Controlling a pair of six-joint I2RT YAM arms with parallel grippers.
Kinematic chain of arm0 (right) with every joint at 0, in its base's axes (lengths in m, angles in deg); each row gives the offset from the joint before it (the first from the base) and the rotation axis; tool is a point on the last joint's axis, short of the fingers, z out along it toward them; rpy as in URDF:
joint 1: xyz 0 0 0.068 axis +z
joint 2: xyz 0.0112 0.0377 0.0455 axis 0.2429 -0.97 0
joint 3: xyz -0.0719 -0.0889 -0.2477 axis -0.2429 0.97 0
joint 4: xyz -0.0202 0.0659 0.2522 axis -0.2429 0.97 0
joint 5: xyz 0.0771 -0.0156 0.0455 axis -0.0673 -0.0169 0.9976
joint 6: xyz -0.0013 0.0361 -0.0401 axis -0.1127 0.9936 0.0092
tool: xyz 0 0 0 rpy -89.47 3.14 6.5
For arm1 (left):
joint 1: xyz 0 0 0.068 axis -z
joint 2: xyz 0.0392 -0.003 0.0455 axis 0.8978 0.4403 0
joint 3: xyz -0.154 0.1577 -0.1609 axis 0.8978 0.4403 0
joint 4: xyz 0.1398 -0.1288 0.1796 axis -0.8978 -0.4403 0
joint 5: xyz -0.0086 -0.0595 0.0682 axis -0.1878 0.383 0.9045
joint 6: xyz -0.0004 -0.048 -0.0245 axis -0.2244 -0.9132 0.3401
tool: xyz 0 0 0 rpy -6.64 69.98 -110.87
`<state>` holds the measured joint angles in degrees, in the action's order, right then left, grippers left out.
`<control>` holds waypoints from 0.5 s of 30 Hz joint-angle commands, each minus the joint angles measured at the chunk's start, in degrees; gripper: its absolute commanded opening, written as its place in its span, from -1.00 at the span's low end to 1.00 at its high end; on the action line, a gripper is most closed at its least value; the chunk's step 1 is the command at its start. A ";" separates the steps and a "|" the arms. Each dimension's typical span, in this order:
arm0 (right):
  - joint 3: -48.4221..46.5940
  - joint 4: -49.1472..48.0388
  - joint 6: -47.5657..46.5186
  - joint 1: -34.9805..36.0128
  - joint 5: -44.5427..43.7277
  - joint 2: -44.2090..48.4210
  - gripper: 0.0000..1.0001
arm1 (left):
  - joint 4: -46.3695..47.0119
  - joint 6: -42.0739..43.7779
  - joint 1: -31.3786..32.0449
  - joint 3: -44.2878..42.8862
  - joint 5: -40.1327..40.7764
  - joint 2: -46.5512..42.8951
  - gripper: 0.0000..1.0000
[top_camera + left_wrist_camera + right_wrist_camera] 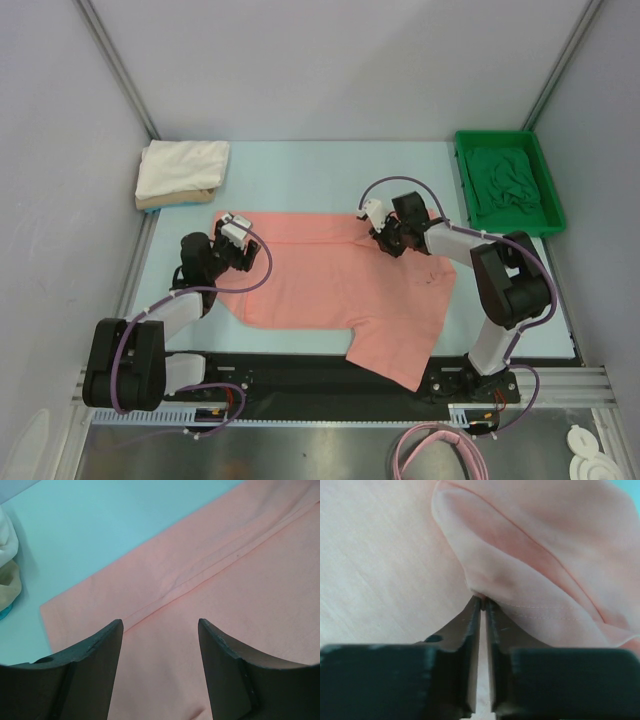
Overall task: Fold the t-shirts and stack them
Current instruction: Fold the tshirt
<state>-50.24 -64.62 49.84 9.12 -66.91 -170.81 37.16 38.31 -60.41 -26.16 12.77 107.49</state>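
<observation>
A salmon-pink t-shirt [330, 280] lies spread across the light blue table, its near right corner hanging over the front edge. My left gripper [232, 228] hovers open over the shirt's left part, with a seam [220, 565] running ahead of its fingertips and nothing between them [160, 625]. At the shirt's upper right, my right gripper [378, 222] is shut on a raised fold of the pink cloth [520, 575], pinched at the fingertips [483, 600]. A folded white t-shirt [182, 165] rests on a tan one [170, 202] at the back left.
A bright green tray [555, 225] at the back right holds a crumpled dark green t-shirt [505, 180]. Grey walls close in the table on three sides. The folded stack [6, 535] shows at the left wrist view's left edge.
</observation>
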 commanded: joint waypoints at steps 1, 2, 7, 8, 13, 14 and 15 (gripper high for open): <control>-0.47 -4.31 0.74 0.55 -2.91 0.24 -0.83 | 1.91 0.82 -0.39 0.04 -1.57 -1.05 0.35; -0.30 -4.40 0.65 0.64 -3.09 0.77 -0.94 | 1.91 0.82 -0.48 0.04 -1.39 -0.96 0.35; 0.94 -2.83 0.74 0.90 -3.45 4.98 -1.00 | 1.82 0.91 -0.48 0.04 -1.39 -0.96 0.35; 1.11 -2.13 0.74 0.99 -3.27 5.86 -1.00 | 1.82 0.91 -0.48 0.04 -1.39 -0.96 0.34; 1.81 4.11 0.82 3.89 -2.39 11.49 -1.00 | 1.91 1.00 -0.48 0.12 -1.48 -1.13 0.35; 1.99 4.82 0.91 4.59 -2.48 12.37 -1.00 | 1.91 1.00 -0.48 0.21 -1.48 -1.22 0.34; 2.25 5.78 1.09 5.29 -3.09 12.98 -1.00 | 1.91 1.08 -0.48 0.21 -1.65 -1.14 0.34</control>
<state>-48.54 -62.26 50.34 12.16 -69.73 -161.76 37.18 38.33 -60.52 -26.16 12.77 107.49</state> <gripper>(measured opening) 0.012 0.672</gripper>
